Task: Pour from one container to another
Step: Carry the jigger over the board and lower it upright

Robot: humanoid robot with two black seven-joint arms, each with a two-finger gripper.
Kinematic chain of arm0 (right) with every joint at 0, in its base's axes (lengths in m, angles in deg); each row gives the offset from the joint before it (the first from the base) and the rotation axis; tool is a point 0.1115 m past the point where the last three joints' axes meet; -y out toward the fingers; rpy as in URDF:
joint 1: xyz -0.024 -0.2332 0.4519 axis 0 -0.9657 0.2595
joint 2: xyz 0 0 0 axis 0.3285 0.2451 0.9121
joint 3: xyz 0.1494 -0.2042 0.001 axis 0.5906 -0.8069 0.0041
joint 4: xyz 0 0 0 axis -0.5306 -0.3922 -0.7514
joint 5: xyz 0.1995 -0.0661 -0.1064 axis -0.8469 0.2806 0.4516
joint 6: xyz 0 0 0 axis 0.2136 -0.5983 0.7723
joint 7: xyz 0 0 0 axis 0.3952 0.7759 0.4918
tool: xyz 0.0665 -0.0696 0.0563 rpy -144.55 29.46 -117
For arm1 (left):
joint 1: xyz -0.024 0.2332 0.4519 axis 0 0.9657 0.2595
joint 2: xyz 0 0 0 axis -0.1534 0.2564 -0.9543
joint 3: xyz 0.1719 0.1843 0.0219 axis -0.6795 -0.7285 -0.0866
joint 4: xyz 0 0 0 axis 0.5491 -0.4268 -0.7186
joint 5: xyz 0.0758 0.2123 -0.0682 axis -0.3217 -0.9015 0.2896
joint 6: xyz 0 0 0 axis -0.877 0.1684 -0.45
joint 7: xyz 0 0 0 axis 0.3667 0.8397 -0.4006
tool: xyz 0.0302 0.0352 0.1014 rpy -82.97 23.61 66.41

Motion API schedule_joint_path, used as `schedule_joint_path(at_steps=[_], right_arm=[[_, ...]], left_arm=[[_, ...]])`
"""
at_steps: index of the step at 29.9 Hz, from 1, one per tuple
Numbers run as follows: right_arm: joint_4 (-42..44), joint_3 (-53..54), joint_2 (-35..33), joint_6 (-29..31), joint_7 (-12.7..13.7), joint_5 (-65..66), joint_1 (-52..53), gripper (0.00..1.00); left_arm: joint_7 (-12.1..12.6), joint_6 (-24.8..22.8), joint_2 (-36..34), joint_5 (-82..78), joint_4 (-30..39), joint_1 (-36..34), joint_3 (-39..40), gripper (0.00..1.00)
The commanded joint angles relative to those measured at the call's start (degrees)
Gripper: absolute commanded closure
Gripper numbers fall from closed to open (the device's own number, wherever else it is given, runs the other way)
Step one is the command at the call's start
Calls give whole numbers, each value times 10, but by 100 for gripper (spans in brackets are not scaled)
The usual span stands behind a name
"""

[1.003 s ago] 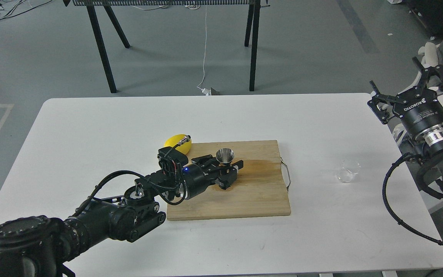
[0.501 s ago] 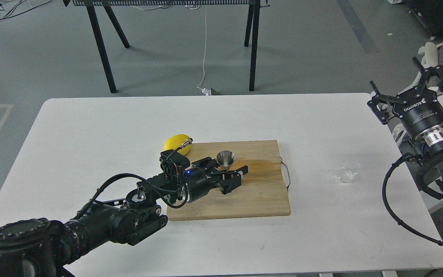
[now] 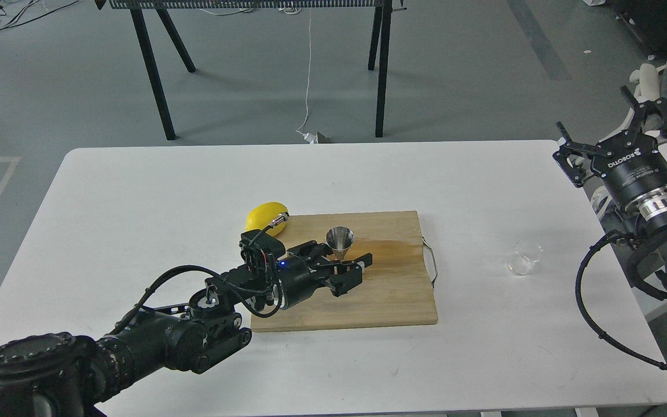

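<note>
Left gripper at the jigger's waist, glass cup waiting far to the right.

Nearest, the left gripper point(image 3: 342, 263) lies low over the wooden board point(image 3: 368, 301), its fingers spread on either side of the steel jigger point(image 3: 339, 242), which stands upright near the board's far edge; I cannot tell whether they touch it. Compared with a second ago, the gripper has slid slightly right and the fingers look wider open around the jigger's lower half. I judge the fingers to be opening; next they should back away from the jigger without tipping it. The lemon point(image 3: 265, 216) sits just left of the board's far corner. The clear glass cup point(image 3: 524, 258) rests on the white table point(image 3: 136, 191), well apart to the right. Farther right, the right gripper point(image 3: 620, 124) hovers off the table's edge, fingers spread, holding nothing.
</note>
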Motion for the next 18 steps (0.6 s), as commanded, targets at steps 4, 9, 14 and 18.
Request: schedule_joint_path(at_steps=[4, 9, 14, 18], right_arm=[[0, 0, 0, 0, 0, 0, 0, 1], [0, 0, -1, 1, 0, 0, 0, 1], [0, 0, -1, 1, 0, 0, 0, 1], [0, 0, -1, 1, 0, 0, 0, 1]], left_arm=[[0, 0, -4, 1, 1, 1, 6, 20], [0, 0, -12, 1, 1, 2, 5, 20], [0, 0, -23, 1, 11, 3, 5, 20], [0, 0, -50, 2, 40, 6, 5, 20]])
